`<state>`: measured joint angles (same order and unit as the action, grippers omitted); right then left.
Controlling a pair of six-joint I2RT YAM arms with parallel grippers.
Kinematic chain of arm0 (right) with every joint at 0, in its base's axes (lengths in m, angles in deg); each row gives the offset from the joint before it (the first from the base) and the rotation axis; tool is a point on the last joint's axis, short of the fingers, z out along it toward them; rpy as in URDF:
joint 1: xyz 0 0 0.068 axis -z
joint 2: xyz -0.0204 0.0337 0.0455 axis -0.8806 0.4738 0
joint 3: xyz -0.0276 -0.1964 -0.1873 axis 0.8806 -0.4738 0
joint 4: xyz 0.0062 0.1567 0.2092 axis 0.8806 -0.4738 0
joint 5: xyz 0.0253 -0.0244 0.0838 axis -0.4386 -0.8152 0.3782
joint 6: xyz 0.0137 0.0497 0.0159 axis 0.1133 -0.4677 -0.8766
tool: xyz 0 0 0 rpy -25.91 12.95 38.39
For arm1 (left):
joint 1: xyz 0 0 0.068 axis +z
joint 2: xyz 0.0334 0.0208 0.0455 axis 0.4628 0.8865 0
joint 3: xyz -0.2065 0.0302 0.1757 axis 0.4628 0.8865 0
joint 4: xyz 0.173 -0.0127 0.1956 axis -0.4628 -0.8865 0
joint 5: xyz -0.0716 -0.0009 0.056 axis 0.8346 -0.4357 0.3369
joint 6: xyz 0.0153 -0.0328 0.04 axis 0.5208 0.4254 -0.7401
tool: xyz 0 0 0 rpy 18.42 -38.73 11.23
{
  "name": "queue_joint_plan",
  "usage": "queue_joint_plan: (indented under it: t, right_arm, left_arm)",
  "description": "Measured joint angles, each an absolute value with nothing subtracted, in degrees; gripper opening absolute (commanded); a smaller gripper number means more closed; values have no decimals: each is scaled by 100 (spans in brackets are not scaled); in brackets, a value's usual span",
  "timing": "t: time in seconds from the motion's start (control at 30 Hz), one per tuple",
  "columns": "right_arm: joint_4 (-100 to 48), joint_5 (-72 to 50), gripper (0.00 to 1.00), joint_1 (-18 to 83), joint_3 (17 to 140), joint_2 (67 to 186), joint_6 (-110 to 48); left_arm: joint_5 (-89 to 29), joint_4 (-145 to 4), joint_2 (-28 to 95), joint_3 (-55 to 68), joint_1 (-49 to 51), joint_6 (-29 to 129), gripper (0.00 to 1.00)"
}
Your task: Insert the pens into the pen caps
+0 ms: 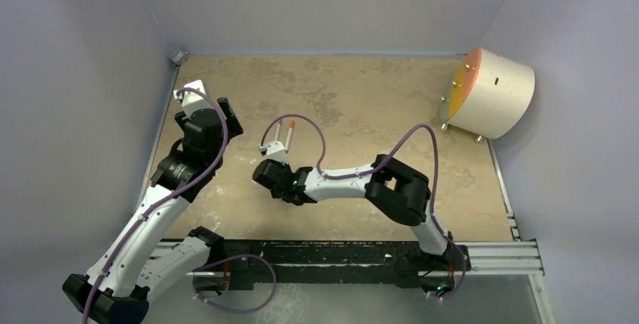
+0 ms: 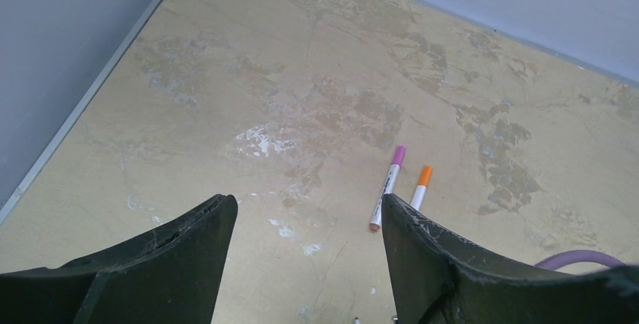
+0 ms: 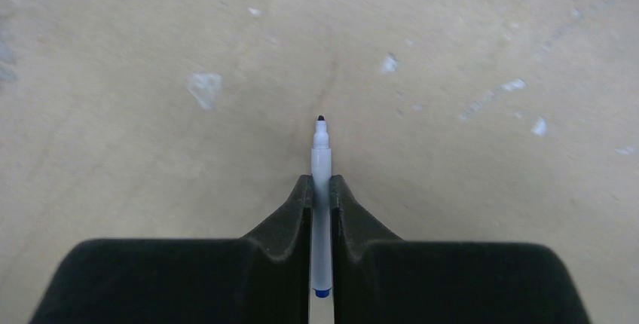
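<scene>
Right tool (image 3: 322, 192) is pinched tight on a bare pen (image 3: 321, 151), dark tip poking out past the fingers over the desk (image 3: 151, 151). Left tool (image 2: 309, 207) gapes wide with nothing in it. A pink-capped pen (image 2: 386, 187) and an orange-capped pen (image 2: 422, 182) lie side by side next to one of its fingers. Mottled tan top, grey walls (image 1: 339, 0).

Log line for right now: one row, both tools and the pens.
right tool: shut on uncapped pen | left tool: open, empty | pink-capped pen, orange-capped pen: lying side by side
</scene>
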<state>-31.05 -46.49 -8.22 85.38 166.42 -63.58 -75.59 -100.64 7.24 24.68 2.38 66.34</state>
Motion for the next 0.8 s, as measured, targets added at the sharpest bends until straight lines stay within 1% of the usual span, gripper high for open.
queue_joint_plan:
  t: [0.13, 0.27, 0.33, 0.43, 0.53, 0.63, 0.7, 0.73, 0.8]
  right_arm:
    - [-3026, -4632, 0, -688, 7815, 16094, -6382]
    - [-3022, -4807, 0, -601, 7395, 15445, -6415]
    - [-2926, -4918, 0, -575, 7185, 14994, -6417]
    - [-2701, -5016, 0, -522, 6752, 14103, -6371]
    - [-2539, -5204, 0, -459, 6418, 13172, -6345]
    - [-2274, -5377, 0, -373, 6049, 12149, -6210]
    - [-1938, -5395, 0, -319, 5642, 11375, -5998]
    - [-1769, -5395, 0, -293, 5439, 11008, -5895]
    - [-1398, -5377, 0, -251, 5089, 10391, -5716]
  left_arm:
    - [-7441, -10055, 735, 2468, 238, 6636, 70]
    - [-7089, -9970, 684, 2479, 240, 6639, 69]
    - [-6586, -9633, 470, 2630, 244, 6645, 65]
    - [-5469, -8967, 114, 2916, 244, 6772, 62]
    - [-4536, -7981, -11, 3240, 244, 7087, 62]
    - [-3618, -6412, -54, 3924, 244, 7620, 61]
    - [-2956, -5209, 83, 4387, 242, 8005, 61]
    - [-2466, -4370, 273, 4617, 242, 8291, 60]
    - [-2128, -3793, 455, 4735, 242, 8538, 60]
